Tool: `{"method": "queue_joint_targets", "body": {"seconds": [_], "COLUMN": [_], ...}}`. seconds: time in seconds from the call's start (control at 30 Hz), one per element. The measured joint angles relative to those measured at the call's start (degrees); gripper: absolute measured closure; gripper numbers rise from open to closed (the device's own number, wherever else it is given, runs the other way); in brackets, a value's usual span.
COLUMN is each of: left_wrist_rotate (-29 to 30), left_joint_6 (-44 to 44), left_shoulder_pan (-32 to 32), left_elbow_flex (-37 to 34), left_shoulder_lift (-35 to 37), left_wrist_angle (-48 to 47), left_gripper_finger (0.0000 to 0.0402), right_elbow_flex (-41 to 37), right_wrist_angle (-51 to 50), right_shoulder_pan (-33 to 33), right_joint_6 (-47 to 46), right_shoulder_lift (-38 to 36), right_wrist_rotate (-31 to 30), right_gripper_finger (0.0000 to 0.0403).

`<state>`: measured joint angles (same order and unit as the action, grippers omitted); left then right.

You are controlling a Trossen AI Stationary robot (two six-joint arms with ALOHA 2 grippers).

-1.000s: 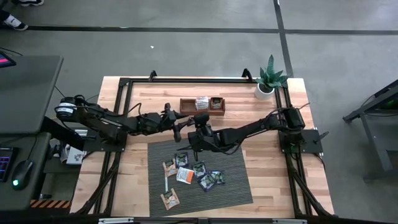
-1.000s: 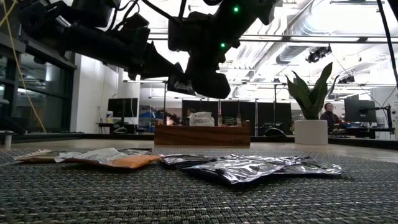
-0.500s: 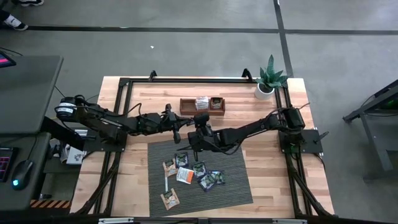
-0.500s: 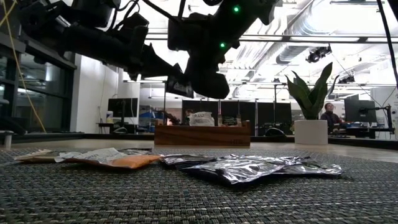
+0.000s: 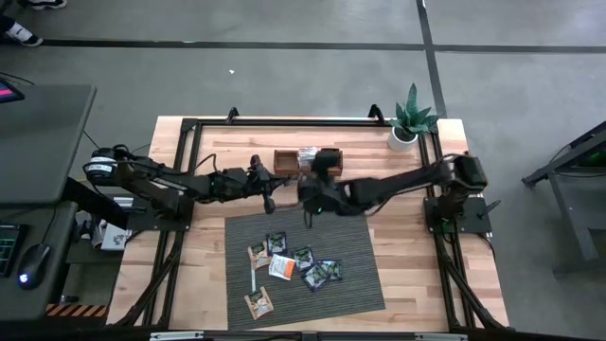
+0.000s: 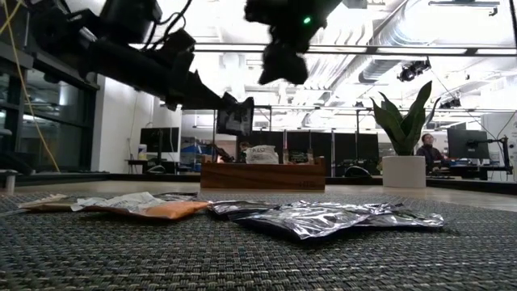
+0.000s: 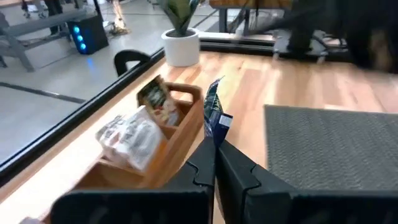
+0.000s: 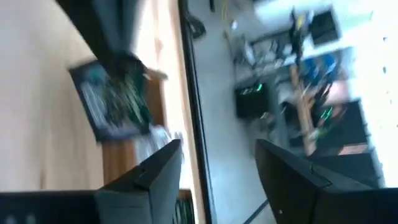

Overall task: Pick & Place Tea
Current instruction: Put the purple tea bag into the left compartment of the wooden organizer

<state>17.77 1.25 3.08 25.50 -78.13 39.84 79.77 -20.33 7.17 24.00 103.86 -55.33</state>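
On the near side of the counter (image 5: 208, 152), a grey mat (image 5: 355, 284) has a little heap of tea bags (image 5: 303, 265) lying flat on it. They are waiting for their turn.

Just past the mat, up in the air, the left tool (image 7: 216, 146) is squeezed shut on one dark tea bag (image 7: 214, 115). It pinches the bag by one edge, so the bag sticks out sideways past the fingertips. The pinch is small, so I think the bag could slip or tip.

Close beside it, the right tool (image 8: 217, 144) hangs with its two fingers wide apart and nothing in them.

A bit farther back is the wooden box (image 7: 183, 134), which already has some tea bags inside. I think this is where the dark bag should go.

To do it well, the left tool should hold tight and slide slowly over the box. It should aim for the bare part of the box, not on top of the bags in there. Then it should go down low before it lets go, so the bag does not flop out. The right arm is very near, so the left one should go gently around it.

Far at the back corner is a plant (image 5: 409, 121), well out of the way.
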Motion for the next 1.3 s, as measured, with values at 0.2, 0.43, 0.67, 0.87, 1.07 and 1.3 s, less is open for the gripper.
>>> {"method": "queue_joint_targets", "body": {"seconds": [0.2,0.43,0.67,0.87,1.07,1.3], "left_wrist_rotate": [-9.49,-21.72,-29.76,-36.31,-39.83,-42.73], "left_joint_6": [-3.39,-6.84,-8.59,-8.60,-8.61,-8.35], "left_shoulder_pan": [7.81,17.42,25.25,30.61,33.23,34.59], "left_elbow_flex": [-0.33,-0.33,-0.33,-0.33,-0.33,3.18], "left_shoulder_lift": [0.09,0.09,0.09,0.09,-3.19,-9.21], "left_wrist_angle": [0.43,0.36,-0.96,-0.45,3.13,5.20], "left_gripper_finger": [0.0401,0.0401,0.0401,0.0401,0.0401,0.0401], "right_elbow_flex": [0.06,0.02,0.02,0.02,0.02,0.02], "right_wrist_angle": [-16.71,-21.63,-21.66,-21.12,-18.01,-17.16], "right_shoulder_pan": [-3.48,-4.20,-4.12,-4.12,-4.12,-4.12], "right_joint_6": [-17.62,-20.73,-21.52,-21.57,-20.59,-20.12], "right_shoulder_lift": [-6.21,-7.57,-7.62,-7.62,-7.62,-7.62], "right_wrist_rotate": [6.81,12.57,17.30,17.88,19.72,21.32], "right_gripper_finger": [0.0177,0.0181,0.0187,0.0185,0.0192,0.0194]}}
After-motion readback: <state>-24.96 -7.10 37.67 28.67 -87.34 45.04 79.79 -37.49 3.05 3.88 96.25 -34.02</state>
